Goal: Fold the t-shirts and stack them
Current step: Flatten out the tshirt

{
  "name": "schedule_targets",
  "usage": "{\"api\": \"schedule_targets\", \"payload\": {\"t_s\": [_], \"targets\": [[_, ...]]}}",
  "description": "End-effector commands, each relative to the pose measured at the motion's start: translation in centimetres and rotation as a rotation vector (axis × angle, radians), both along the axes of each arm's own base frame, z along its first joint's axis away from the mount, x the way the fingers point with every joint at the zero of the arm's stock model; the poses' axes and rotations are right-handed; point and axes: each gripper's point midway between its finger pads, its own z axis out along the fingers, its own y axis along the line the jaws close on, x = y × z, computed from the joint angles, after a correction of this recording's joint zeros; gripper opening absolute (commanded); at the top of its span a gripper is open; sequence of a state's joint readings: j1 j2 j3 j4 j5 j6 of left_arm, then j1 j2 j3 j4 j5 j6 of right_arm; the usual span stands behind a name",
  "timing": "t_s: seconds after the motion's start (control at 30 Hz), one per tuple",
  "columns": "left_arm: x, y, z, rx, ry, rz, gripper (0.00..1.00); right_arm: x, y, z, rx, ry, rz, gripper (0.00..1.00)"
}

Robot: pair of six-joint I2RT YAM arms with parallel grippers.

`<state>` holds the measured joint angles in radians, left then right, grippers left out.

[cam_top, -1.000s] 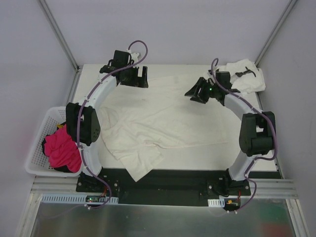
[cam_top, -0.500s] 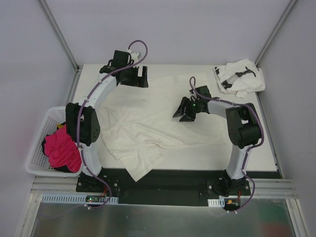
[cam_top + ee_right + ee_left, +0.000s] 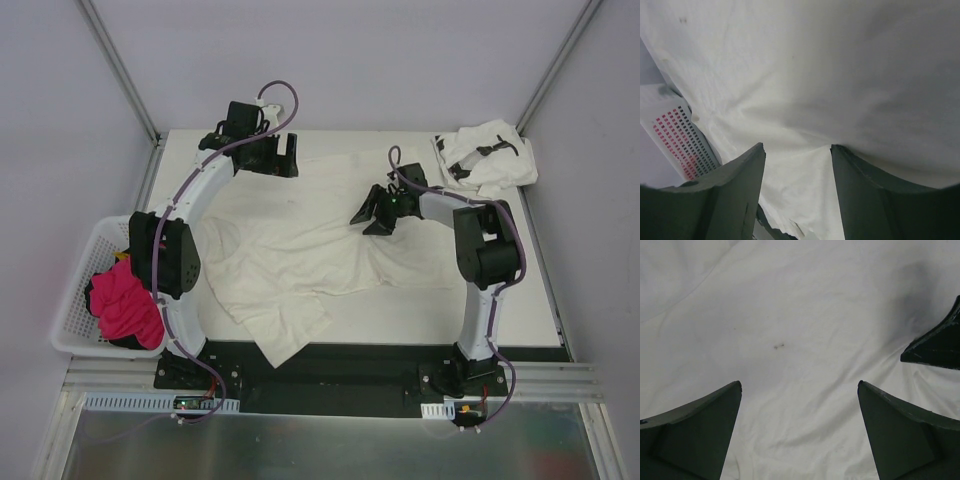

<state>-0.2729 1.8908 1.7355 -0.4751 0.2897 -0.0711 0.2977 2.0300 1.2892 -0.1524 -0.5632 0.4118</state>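
Note:
The large cream-white t-shirt [image 3: 300,245] lies spread and creased across the table, one corner hanging over the near edge. My left gripper [image 3: 280,156] hovers over its far left part, jaws wide open on bare cloth [image 3: 790,330]. In its own wrist view the left gripper [image 3: 799,385] holds nothing. My right gripper [image 3: 375,214] is low over the shirt's middle right. There the right gripper [image 3: 796,146] has its fingers apart, their tips at a fold of the cloth [image 3: 805,75]. The white t-shirt with black marks [image 3: 486,155] lies crumpled at the back right corner.
A white basket [image 3: 75,300] holding pink cloth [image 3: 125,300] stands off the table's left edge; its mesh [image 3: 675,135] shows in the right wrist view. A black pointed part [image 3: 935,345] enters the left wrist view from the right. Grey walls close the back and sides.
My right arm has swung from beside the back-right shirt to the left, down over the cream shirt's middle. The left arm has stayed put.

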Motion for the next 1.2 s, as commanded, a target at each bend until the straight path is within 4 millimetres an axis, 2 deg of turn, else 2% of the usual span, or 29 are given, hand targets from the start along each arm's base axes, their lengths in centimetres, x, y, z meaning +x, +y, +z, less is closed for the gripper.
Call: {"api": "schedule_targets", "payload": {"t_s": [0.0, 0.17, 0.23, 0.27, 0.33, 0.43, 0.53, 0.63, 0.67, 0.7, 0.73, 0.77, 0.87, 0.9, 0.97, 1.1, 1.17], "targets": [[-0.1, 1.1, 3.4, 0.014, -0.1, 0.01, 0.99, 4.1, -3.9, -0.8, -0.052, -0.003, -0.135, 0.59], [-0.3, 1.5, 3.4, 0.03, -0.106, 0.019, 0.99, 7.0, -6.6, -0.8, -0.042, -0.008, -0.22, 0.59], [-0.3, 1.6, 3.5, 0.031, -0.108, 0.019, 0.99, 8.4, -7.5, 0.0, -0.037, -0.035, -0.242, 0.59], [-0.3, 1.6, 3.6, 0.031, -0.11, 0.019, 0.99, 8.6, -7.8, -0.4, -0.044, -0.029, -0.247, 0.59], [-0.3, 1.5, 3.8, 0.027, -0.114, 0.016, 0.99, 9.7, -8.4, 0.1, -0.046, -0.042, -0.256, 0.59], [-0.4, 1.3, 3.8, 0.024, -0.112, 0.013, 0.99, 9.9, -8.6, 0.3, -0.04, -0.041, -0.258, 0.59], [-0.3, 1.1, 3.7, 0.016, -0.109, 0.009, 0.99, 9.4, -8.2, 0.8, -0.028, -0.046, -0.262, 0.6], [-0.3, 0.6, 3.8, -0.006, -0.101, -0.001, 0.99, 7.8, -7.4, 0.8, -0.027, -0.042, -0.252, 0.59], [-0.3, 0.4, 3.7, -0.011, -0.097, -0.007, 0.99, 6.3, -6.8, -0.1, -0.03, -0.009, -0.241, 0.59], [-0.3, 0.2, 3.7, -0.014, -0.095, -0.01, 0.99, 5.8, -6.5, 0.0, -0.028, -0.011, -0.236, 0.59], [-0.4, 0.2, 3.7, -0.017, -0.094, -0.009, 0.99, 5.4, -5.8, -0.1, -0.016, -0.015, -0.226, 0.59], [-0.4, 0.0, 3.5, -0.024, -0.085, -0.012, 0.99, 3.7, -4.7, -1.1, -0.015, 0.027, -0.212, 0.59], [-0.4, -0.1, 3.3, -0.024, -0.079, -0.01, 0.99, 1.2, -1.8, -1.5, 0.009, 0.049, -0.17, 0.59], [-0.5, -0.3, 3.3, -0.022, -0.078, -0.015, 0.99, -0.1, -1.5, -2.4, 0.007, 0.079, -0.166, 0.59], [-0.6, -0.4, 3.3, -0.017, -0.081, -0.016, 0.99, -1.2, -0.3, -2.6, 0.018, 0.084, -0.143, 0.59], [-1.0, -1.1, 3.9, -0.023, -0.093, -0.033, 0.99, -1.0, -0.3, -2.8, 0.036, 0.075, -0.142, 0.59], [-1.4, -1.5, 4.4, -0.016, -0.109, -0.04, 0.99, -0.4, -0.8, -1.9, 0.047, 0.055, -0.153, 0.59]]}}
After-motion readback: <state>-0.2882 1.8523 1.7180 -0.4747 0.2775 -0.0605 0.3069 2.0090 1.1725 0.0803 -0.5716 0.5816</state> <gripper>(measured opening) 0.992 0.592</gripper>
